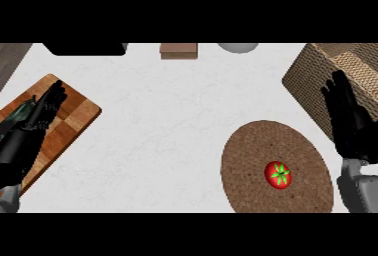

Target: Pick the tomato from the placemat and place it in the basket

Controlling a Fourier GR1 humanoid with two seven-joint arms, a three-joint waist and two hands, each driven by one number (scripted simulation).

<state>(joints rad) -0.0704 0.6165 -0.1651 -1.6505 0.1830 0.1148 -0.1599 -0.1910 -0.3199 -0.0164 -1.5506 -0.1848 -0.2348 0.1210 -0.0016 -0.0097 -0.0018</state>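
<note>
Scanning top to bottom, and there's nothing to read here: no word, label, brand, number or sign on the woven tan basket, the round brown cork placemat, the red tomato or the checkered wooden cutting board.
</note>
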